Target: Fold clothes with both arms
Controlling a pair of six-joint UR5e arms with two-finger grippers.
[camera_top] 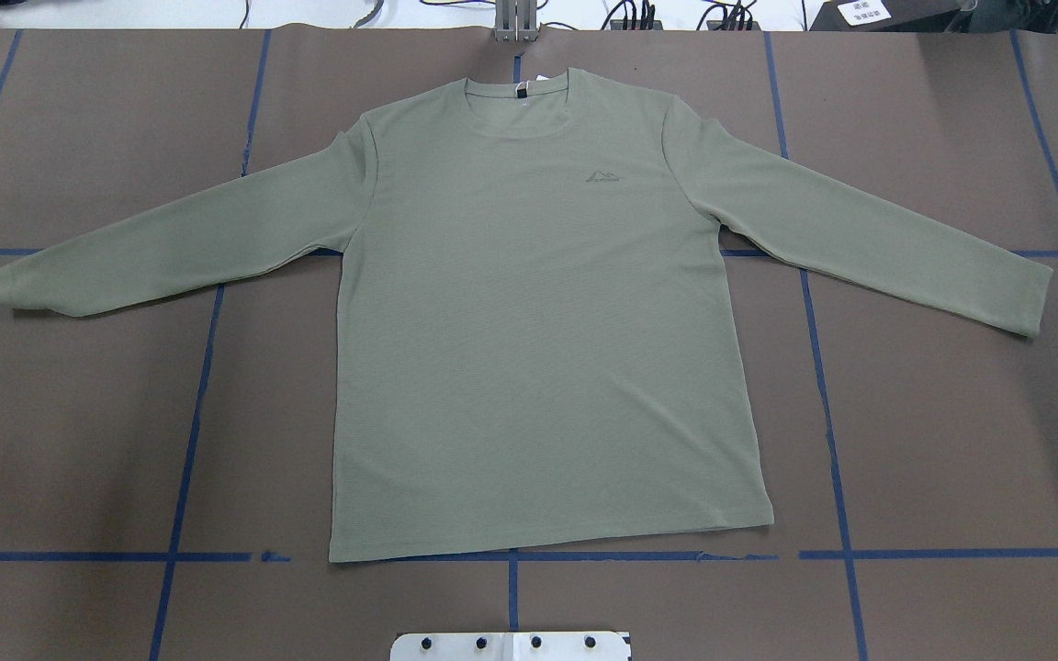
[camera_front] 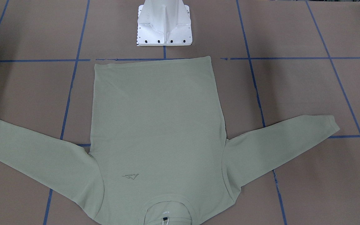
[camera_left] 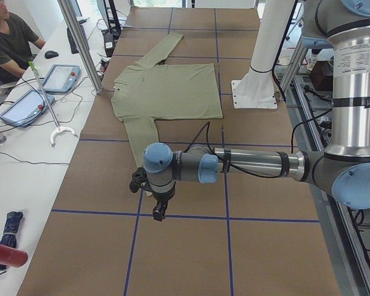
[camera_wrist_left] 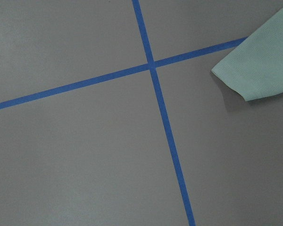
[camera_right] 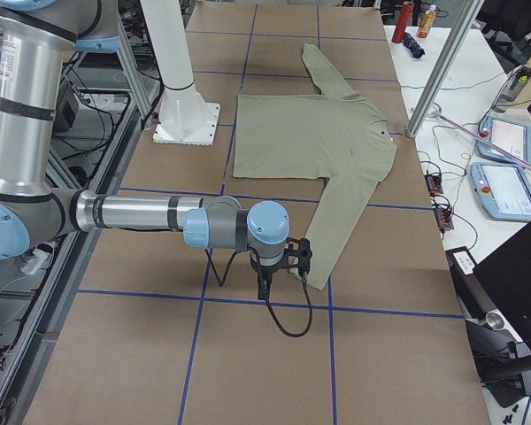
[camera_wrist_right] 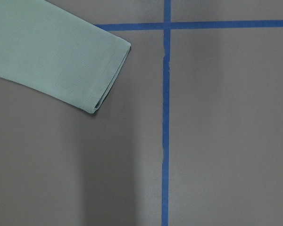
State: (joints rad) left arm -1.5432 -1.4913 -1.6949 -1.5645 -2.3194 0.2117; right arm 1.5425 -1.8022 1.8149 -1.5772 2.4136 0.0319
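One sage-green shirt (camera_top: 538,349), which you'll find spread flat, front up, on the table (camera_top: 79,441) with sleeves (camera_top: 198,220) splayed, presumably so each cuff (camera_wrist_right: 104,70) lies near its arm; left gripper (camera_left: 157,211) and right gripper (camera_right: 265,289) hover beside those cuffs, jaw opening impossible to tell.

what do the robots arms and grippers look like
The left arm and right arm are silver-grey tubes with grey joints and round light-blue caps, with dark bands on the tubes. The left gripper and right gripper are small and black; a black cable loops from each wrist.
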